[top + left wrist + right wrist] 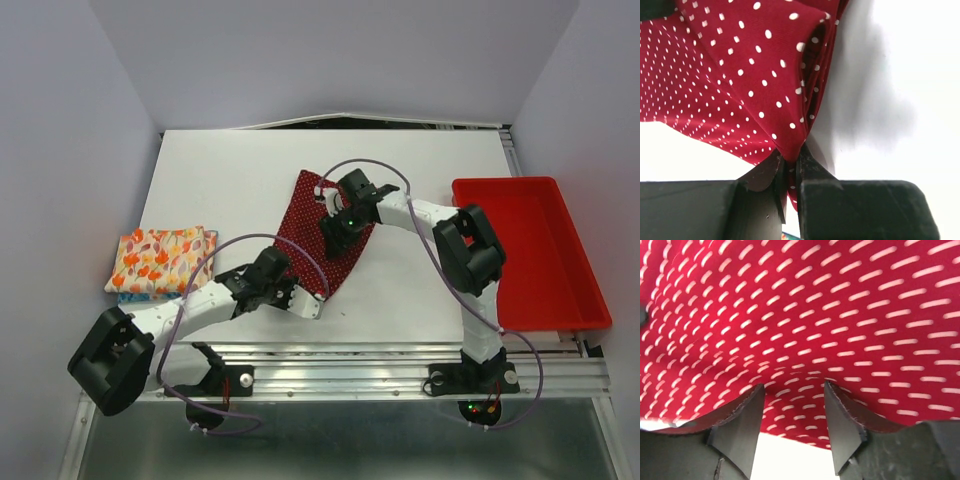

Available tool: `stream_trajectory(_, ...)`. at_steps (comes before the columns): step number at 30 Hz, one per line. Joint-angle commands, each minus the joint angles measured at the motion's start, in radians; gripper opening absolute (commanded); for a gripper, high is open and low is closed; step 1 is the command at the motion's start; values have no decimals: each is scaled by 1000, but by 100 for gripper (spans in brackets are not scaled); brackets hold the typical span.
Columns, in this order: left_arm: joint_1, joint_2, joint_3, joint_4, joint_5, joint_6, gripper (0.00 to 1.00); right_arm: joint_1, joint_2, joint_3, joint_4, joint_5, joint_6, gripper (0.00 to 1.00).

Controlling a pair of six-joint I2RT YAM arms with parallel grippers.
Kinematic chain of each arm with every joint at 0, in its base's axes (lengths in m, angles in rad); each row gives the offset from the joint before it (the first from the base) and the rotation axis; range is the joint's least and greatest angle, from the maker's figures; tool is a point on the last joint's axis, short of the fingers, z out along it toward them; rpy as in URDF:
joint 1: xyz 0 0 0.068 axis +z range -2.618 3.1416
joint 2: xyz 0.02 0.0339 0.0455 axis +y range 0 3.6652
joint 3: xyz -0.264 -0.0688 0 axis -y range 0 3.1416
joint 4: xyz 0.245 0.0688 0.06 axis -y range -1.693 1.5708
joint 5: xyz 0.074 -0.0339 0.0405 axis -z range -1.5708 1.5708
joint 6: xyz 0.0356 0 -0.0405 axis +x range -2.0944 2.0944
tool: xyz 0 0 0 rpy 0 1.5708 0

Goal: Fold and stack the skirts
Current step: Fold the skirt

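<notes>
The dark red skirt (308,205) with white dots lies spread on the middle of the white table. My left gripper (308,302) is at its near corner, shut on a pinch of the red cloth (740,75), which rises in a fold from my left gripper (790,161). My right gripper (333,232) is moving over the skirt's middle. In the right wrist view my right gripper (794,390) stands open, tips against the red fabric (840,315), a small hump between them. At the left, the cream skirt with orange flowers (160,258) lies folded on the blue skirt (128,297).
A red tray (540,260) sits at the table's right edge. The table's (230,170) far edge meets grey walls. A metal rail runs along the near edge by the arm bases.
</notes>
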Motion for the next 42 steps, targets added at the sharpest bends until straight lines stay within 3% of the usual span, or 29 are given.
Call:
stream_trajectory(1, 3, -12, 82, -206, 68, -39, 0, -59, 31, 150, 17, 42, 38, 58)
stream_trajectory(9, 1, 19, 197, -348, 130, -105, 0, -71, 115, 255, 145, -119, 209, 62)
stream_trajectory(14, 1, 57, 263, -408, 139, -148, 0, -71, 172, 192, 430, -260, 425, 63)
stream_trajectory(22, 1, 65, 322, -457, 163, -180, 0, -71, 204, 71, 881, -411, 743, 56)
stream_trajectory(30, 1, 60, 412, -537, 157, -183, 0, -39, 290, 83, 807, -371, 687, 48)
stream_trajectory(42, 3, 63, 587, -611, 107, -211, 0, 114, 208, -152, 905, -345, 723, 45)
